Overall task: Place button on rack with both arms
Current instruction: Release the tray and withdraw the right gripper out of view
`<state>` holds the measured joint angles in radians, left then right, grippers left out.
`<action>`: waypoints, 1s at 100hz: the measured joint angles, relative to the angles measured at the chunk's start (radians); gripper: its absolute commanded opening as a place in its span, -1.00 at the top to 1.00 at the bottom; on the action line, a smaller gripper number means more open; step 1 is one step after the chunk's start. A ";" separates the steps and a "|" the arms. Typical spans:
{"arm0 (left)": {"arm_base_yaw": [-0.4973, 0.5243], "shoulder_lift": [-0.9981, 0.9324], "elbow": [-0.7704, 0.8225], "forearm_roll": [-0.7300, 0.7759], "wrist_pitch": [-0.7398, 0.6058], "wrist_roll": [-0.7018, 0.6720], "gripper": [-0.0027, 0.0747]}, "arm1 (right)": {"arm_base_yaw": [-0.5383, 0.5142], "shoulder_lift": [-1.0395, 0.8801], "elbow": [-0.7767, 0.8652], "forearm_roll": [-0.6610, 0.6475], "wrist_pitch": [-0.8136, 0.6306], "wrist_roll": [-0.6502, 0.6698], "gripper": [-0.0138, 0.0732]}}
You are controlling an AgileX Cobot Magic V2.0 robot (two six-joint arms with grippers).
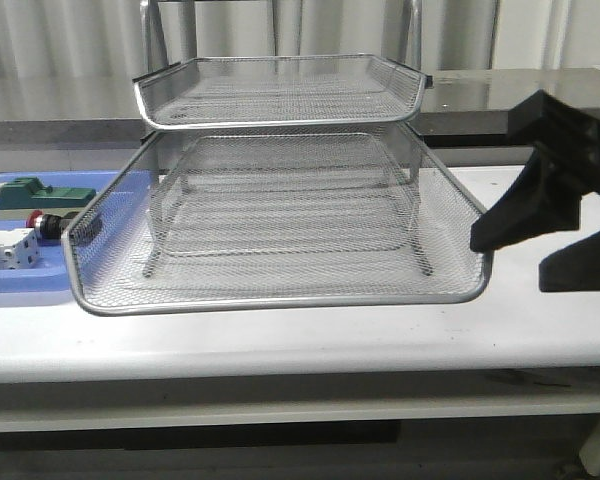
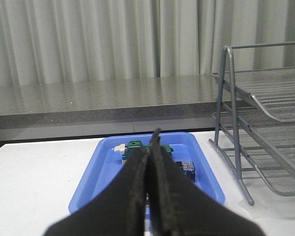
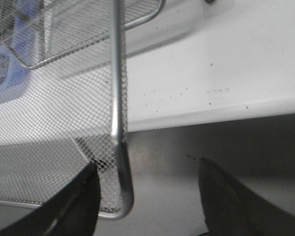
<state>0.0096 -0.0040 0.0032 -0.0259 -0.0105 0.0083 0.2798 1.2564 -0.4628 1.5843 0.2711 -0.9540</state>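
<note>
Front view: button (image 1: 48, 226) waits in blue tray (image 1: 40, 285) | left fingers (image 2: 155, 162) pressed together; right fingers (image 3: 88, 196) spread beside rack (image 1: 280, 215), ready to receive

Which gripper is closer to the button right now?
Left. The left gripper, shut, points at the blue tray holding the button. The right gripper is open at the rack's far front corner.
</note>
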 measured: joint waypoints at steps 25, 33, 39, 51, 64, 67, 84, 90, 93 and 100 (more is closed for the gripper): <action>0.000 0.000 0.000 0.000 0.000 0.000 0.98 | 0.000 -0.082 0.000 -0.047 0.005 0.000 -0.36; 0.000 0.000 0.000 0.000 0.000 0.000 0.98 | 0.000 -0.100 0.002 -0.071 0.011 0.010 -0.36; 0.000 0.000 0.000 0.000 0.000 0.000 0.98 | 0.000 -0.107 0.002 -0.098 0.017 0.032 -0.36; 0.000 0.000 0.000 0.000 0.000 0.000 0.98 | 0.000 -0.116 0.002 -0.191 0.042 0.102 -0.36; 0.000 0.000 0.000 0.000 0.000 0.000 0.98 | -0.002 -0.118 0.004 -0.312 0.074 0.196 -0.36; 0.000 0.000 0.000 0.000 0.000 0.000 0.98 | -0.004 -0.118 0.004 -0.351 0.082 0.217 -0.36; 0.000 0.000 0.000 0.000 0.000 0.000 0.98 | -0.057 -0.119 -0.010 -0.559 0.171 0.346 -0.36; 0.000 0.000 0.000 0.000 0.000 0.000 0.98 | -0.088 -0.129 -0.029 -0.640 0.214 0.396 -0.36; 0.000 0.000 0.000 0.000 0.000 0.000 0.98 | -0.103 -0.135 -0.045 -0.693 0.237 0.420 -0.36; 0.000 0.000 0.000 0.000 0.000 0.000 0.98 | -0.139 -0.155 -0.083 -0.806 0.298 0.481 -0.36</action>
<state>0.0096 -0.0040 0.0032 -0.0259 -0.0105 0.0083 0.1409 1.1010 -0.5455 0.7788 0.5689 -0.4727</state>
